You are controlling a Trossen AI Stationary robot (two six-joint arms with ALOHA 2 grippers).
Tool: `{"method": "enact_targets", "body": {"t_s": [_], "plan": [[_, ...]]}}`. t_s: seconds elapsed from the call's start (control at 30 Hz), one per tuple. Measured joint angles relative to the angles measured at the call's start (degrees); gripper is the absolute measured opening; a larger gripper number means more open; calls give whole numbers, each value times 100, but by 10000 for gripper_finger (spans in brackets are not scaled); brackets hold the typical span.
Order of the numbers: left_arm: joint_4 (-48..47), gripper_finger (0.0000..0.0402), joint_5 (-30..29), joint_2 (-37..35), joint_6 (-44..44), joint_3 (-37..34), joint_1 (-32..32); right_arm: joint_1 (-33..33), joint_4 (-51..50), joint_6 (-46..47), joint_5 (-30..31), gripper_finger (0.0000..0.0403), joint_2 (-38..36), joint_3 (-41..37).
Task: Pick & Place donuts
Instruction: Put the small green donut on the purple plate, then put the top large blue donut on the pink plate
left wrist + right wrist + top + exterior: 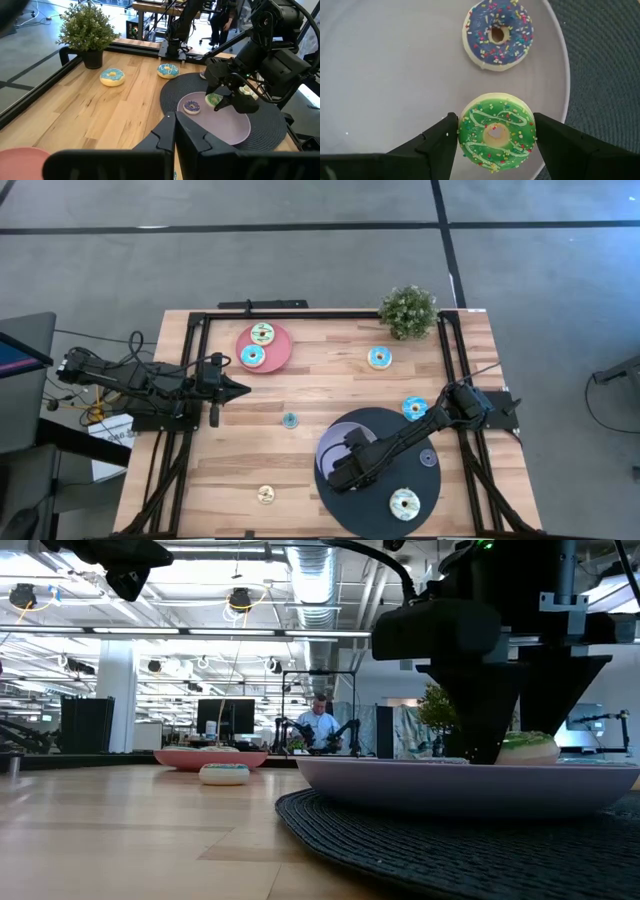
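Observation:
My right gripper [496, 132] reaches over the lavender plate [385, 65] on the dark round mat [400, 430] and is shut on a green-iced donut [496, 134]. A purple-iced donut [498, 34] lies flat on the same plate just beyond it. Two more donuts [257, 346] lie on the pink plate [280, 350] at the far left. Blue-iced donuts [379, 358] [415, 408], a tiny teal one [290, 420] and a tan one [266, 495] lie on the wood. A cream one [404, 503] lies on the mat. My left gripper [243, 388] waits shut at the table's left side. My right gripper pinches the green donut by its outer rim [462, 135], one finger [440, 142] on each opposite side. The fingers come from above, pointing down. The donut is held level, icing up, a little above the plate near the rim.
A potted plant [408, 310] stands at the far edge. A small purple piece [428, 458] sits on the mat near the right arm. A black frame runs along the table's far and side edges. Bare wood lies between the pink plate and the mat.

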Motion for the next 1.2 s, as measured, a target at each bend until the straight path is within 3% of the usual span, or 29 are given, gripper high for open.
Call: {"method": "enact_targets", "body": {"t_s": [0.8,1.2], "plan": [[0,0,2,-1,-3,0,-2,-13,66,-209,-28,247,0,0],[0,0,2,0,-97,0,-1,-7,-57,-114,-26,322,0,0]]}}
